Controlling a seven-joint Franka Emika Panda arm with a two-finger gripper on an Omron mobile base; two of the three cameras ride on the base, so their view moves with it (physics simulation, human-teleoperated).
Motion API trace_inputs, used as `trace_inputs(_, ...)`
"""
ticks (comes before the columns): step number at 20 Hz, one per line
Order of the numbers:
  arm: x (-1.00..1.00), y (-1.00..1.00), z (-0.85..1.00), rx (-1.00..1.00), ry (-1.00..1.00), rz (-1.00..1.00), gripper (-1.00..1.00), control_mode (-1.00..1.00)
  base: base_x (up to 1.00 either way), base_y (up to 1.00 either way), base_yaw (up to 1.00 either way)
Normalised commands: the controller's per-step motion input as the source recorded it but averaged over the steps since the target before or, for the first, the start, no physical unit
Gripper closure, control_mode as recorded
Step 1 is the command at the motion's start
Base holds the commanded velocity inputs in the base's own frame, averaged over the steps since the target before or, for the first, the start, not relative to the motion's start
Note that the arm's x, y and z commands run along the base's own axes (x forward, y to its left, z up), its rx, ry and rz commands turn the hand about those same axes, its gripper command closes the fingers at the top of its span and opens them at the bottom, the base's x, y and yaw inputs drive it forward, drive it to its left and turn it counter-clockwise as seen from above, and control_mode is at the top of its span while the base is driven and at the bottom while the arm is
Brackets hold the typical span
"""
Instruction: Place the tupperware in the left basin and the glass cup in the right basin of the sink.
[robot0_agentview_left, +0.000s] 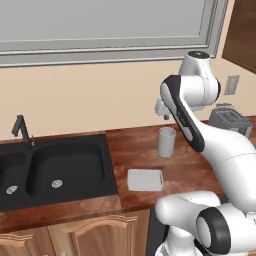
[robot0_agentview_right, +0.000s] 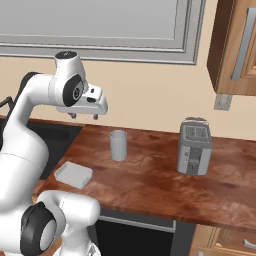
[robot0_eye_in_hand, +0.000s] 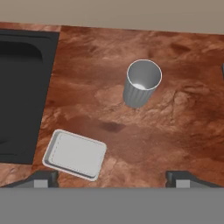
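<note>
The white arm is up high, its gripper (robot0_agentview_right: 84, 116) hanging in the air above the counter (robot0_agentview_right: 165, 175), well clear of everything below. From the hand camera the two dark fingertips (robot0_eye_in_hand: 43, 178) sit far apart at the bottom corners, so the jaws are spread wide with nothing between them.

Down on the reddish-brown wood, the glass cup (robot0_agentview_left: 166, 142) stands upright, mouth open to the ceiling, out on the counter to the right of the sink (robot0_agentview_left: 107, 165). Nearer the front edge lies the tupperware (robot0_agentview_left: 145, 180), flat on the wood, close to the sink's right rim but not in it. Cup and tupperware are near each other yet apart, the cup farther back toward the wall.

In the left base view the black sink shows both compartments: the right basin (robot0_agentview_left: 67, 167), wide, with its round silver drain, and the left basin (robot0_agentview_left: 11, 172) beside it at the edge of the picture, drain showing too. The slim dark faucet (robot0_agentview_left: 21, 128) rises behind the divider. Far right, a grey toaster (robot0_agentview_right: 195, 146) stands upright on the counter, well away from the cup.
</note>
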Motion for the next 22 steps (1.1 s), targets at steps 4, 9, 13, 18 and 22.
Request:
trace_inputs(4,0.0,0.0,0.0,0.0,0.0,0.0,-1.0,1.0,-0.36,0.0,0.03)
trace_inputs(9,0.0,0.0,0.0,0.0,0.0,0.0,-1.0,1.0,-0.42,0.0,0.02)
trace_inputs(13,0.0,0.0,0.0,0.0,0.0,0.0,-1.0,1.0,-0.23,0.1,0.0)
trace_inputs(18,0.0,0.0,0.0,0.0,0.0,0.0,-1.0,1.0,-0.07,0.35,0.0)
trace_inputs(22,0.0,0.0,0.0,0.0,0.0,0.0,-1.0,1.0,-0.1,0.47,-0.01)
